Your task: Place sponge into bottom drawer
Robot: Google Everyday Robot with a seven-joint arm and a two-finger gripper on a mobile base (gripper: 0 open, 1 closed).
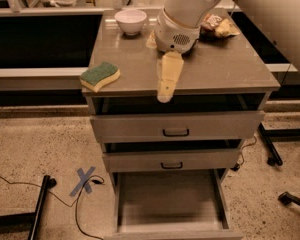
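My gripper hangs over the cabinet top near its front edge, well right of the sponge at the left front corner. Spread or closed, I cannot tell. The sponge looks light and squashy (foam, I judge), so I'd pinch its waisted sides gently. The bottom drawer is open.

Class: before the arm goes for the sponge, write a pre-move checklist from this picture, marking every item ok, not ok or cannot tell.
1. Sponge uncovered, at the front left corner of the cabinet top: ok.
2. Bottom drawer pulled out, interior bare: ok.
3. Gripper above the sponge: not ok; it hangs to the sponge's right, by the front edge.
4. Sponge in the gripper: not ok.
5. White bowl apart from the sponge: ok.
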